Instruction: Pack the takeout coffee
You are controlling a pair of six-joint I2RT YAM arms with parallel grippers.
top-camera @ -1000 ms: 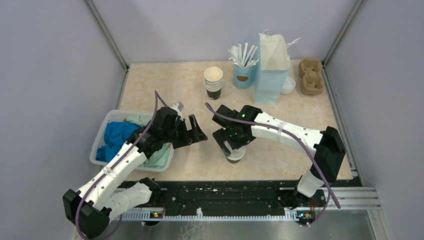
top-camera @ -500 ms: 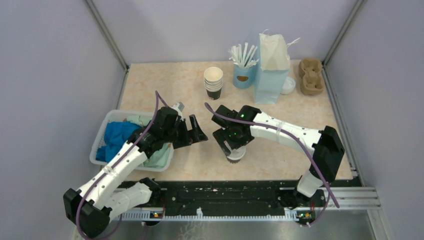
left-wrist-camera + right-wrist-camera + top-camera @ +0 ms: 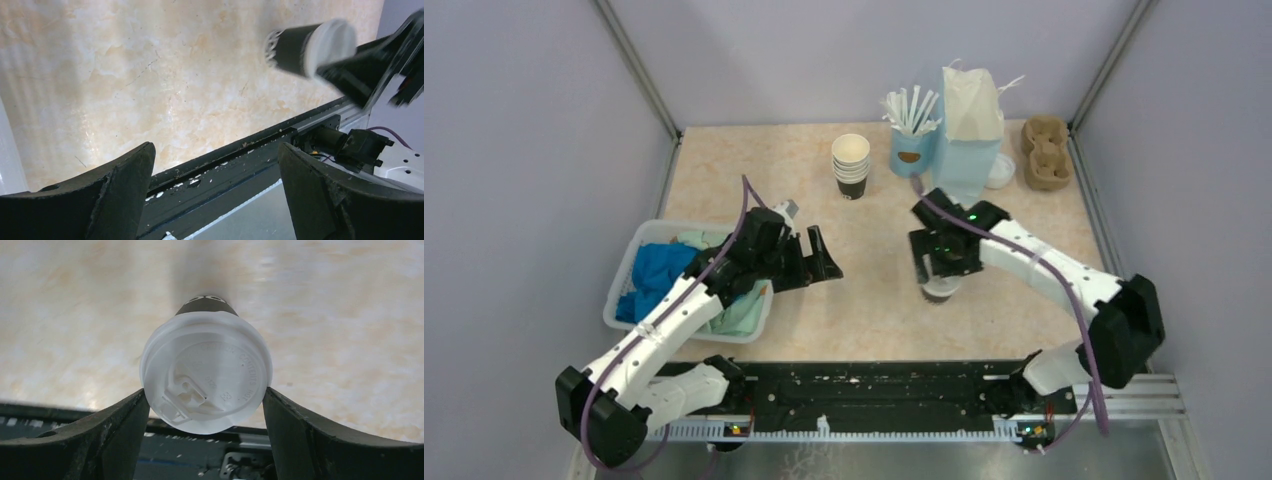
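Note:
The takeout coffee (image 3: 206, 377), a paper cup with a black lower band and a round white lid, sits between my right gripper's (image 3: 206, 395) two fingers, which press on the lid's rim from both sides. From above, the cup (image 3: 940, 292) shows just under the right gripper (image 3: 940, 278), right of the table's middle. In the left wrist view the cup (image 3: 305, 47) is blurred at the upper right. My left gripper (image 3: 820, 262) hovers left of the middle, beside the basket. Its jaws (image 3: 215, 150) stand wide open with nothing between them.
A stack of lidless cups (image 3: 851, 165), a light blue cup of white sticks (image 3: 912, 150), a light blue paper bag (image 3: 967, 140) and a cardboard cup carrier (image 3: 1045, 152) stand along the back. A white basket (image 3: 624, 275) of cloths sits at the left. A black rail (image 3: 874, 385) runs along the front edge.
My right gripper has travelled to the right and slightly towards the back, carrying the lidded cup with it. The left arm has barely shifted.

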